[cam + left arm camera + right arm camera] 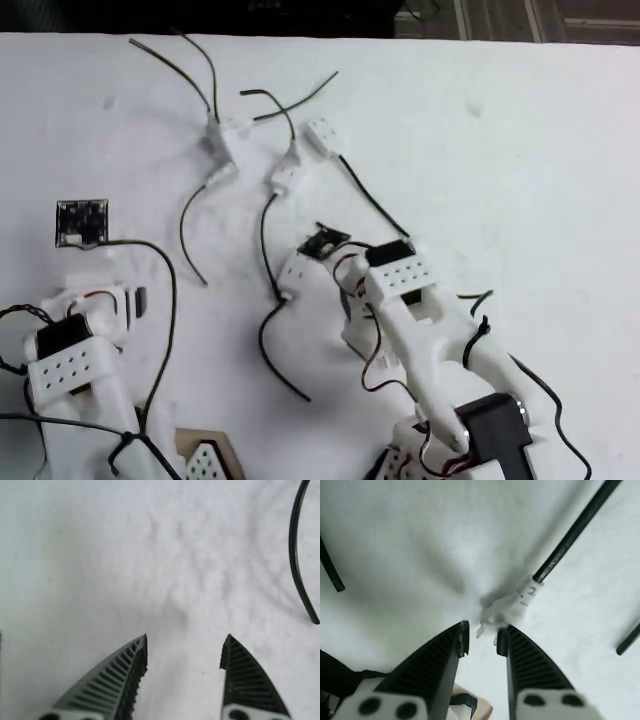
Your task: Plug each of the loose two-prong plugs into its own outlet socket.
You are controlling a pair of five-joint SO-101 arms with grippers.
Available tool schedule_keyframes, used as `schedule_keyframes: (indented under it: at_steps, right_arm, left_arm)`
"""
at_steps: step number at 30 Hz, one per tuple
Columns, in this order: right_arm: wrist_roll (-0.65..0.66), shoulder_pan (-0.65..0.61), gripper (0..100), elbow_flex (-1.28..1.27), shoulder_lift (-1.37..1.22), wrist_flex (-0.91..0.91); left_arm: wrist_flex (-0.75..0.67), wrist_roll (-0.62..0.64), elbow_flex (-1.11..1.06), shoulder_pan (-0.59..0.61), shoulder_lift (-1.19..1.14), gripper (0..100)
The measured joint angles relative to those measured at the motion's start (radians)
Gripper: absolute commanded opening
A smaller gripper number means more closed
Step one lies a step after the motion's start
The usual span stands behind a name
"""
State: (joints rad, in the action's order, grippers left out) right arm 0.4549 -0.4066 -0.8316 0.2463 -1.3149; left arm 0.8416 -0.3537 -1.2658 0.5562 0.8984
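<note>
White tabletop point(520, 160) with loose white connectors on thin black leads. Right gripper point(481, 640): dark ribbed fingers point(440, 665) parted by a narrow gap, tips low over the surface. A small white plug point(507, 610) lies right at the tips, its two prongs pointing into the gap; cannot tell whether either finger touches it. Its black lead point(575, 530) runs away from the gripper. Two more wire ends lie apart from the plug, one on each side point(330, 570). High view: right arm point(420, 330) stretches from the near edge toward the middle of the tabletop, its front end beside a lead that curves down toward the near edge point(268, 330). Further back lies a group of connectors, well apart from both arms: a white block point(322, 135) with a lead running toward the right arm, a second piece point(288, 165) just beside it, and a joined pair point(222, 145) with leads fanning out toward the far edge. Left arm point(70, 360) sits folded at the near left corner. Left gripper point(184, 652): fingers spread wide, nothing between them, bare tabletop under them, one black wire point(295, 555) off to the side and clear of the tips. A small black square camera board point(80, 222) is mounted on the left arm's front end.
</note>
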Motion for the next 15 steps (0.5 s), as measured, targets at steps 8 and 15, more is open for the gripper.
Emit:
schedule_keyframes:
  at_steps: [8, 15]
  right_arm:
    - [0.000, 0.031, 10.1, -0.005, 0.000, 0.015]
    - [0.000, 0.072, 10.3, -0.005, 0.000, 0.026]
  left_arm:
    - [0.000, 0.000, 0.000, 0.000, 0.000, 24]
    - [0.000, 0.000, 0.000, 0.000, 0.000, 24]
